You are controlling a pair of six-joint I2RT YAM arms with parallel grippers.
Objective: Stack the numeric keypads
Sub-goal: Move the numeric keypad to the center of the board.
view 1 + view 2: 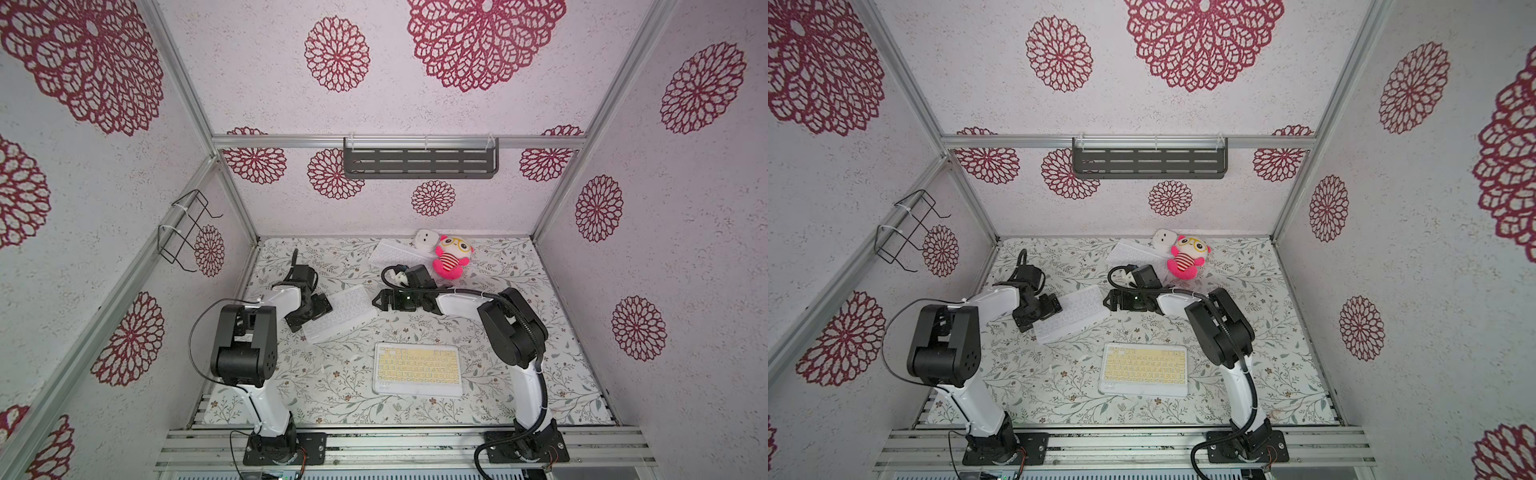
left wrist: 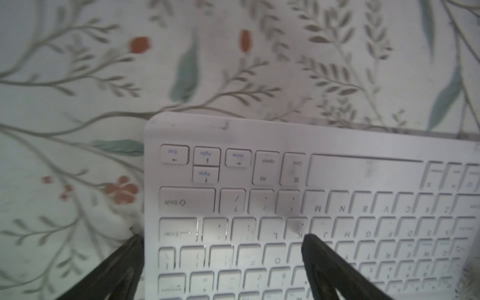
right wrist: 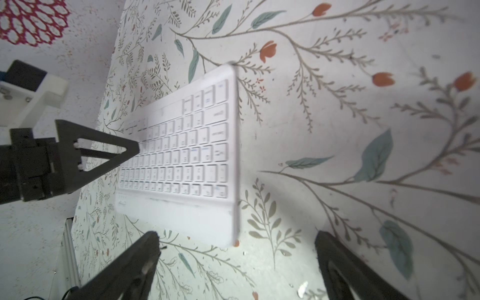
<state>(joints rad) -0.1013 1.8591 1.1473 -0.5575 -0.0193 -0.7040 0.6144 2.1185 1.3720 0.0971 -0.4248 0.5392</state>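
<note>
The white keypad (image 1: pixel 347 313) lies lengthwise between left pincer (image 2: pixel 220 237) and right pincer (image 3: pixel 237 233). Both are wide open, empty; the left straddles one short end

Bright even light; top views warped at edges; wrist views blurred.

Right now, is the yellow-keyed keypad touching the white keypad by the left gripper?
Apart. Both top views show bare floral tabletop between the yellow-keyed keypad and the white keypad.

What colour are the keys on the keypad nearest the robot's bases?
Pale yellow, white frame; the keypad shows best in a top view.
</note>
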